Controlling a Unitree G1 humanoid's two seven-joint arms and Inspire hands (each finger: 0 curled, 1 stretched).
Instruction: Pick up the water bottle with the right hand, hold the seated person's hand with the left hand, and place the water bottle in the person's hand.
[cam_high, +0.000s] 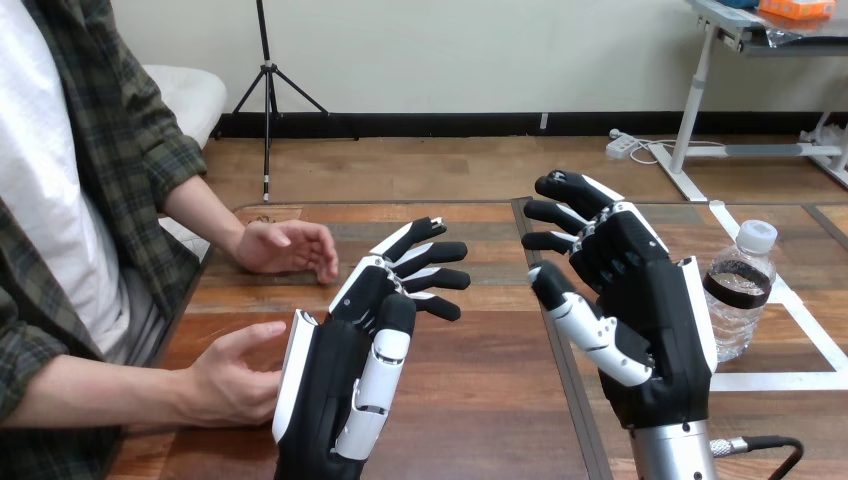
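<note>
A: Item one, the water bottle?
B: Water bottle (740, 295): clear, with a white cap (757, 236) and a dark band round the upper body. It stands upright on the tabletop (480, 400) at the right, next to white tape lines (800, 320). No hand is on it.

A: Item two, the right hand?
B: Right hand (640, 310): just left of the bottle, with its white-shelled back toward it. The fingers are spread and loosely bent, the thumb stands apart, and it holds nothing.

A: Item three, the left hand?
B: Left hand (345, 370): left of the table's middle, reaching forward. The fingers are bent and fanned, the thumb lies along the palm, and it holds nothing.

A: Item four, the person?
B: Two hands, both at the left side. The person's upper hand (285, 247) rests on the tabletop's far left part, fingers loosely curled, just left of the left hand's knuckles and apart from them. The person's lower hand (235, 375) lies near the front edge, thumb up, close against the white shell on the left hand's side. I cannot tell whether the two touch. No robot finger curls round it.
</note>
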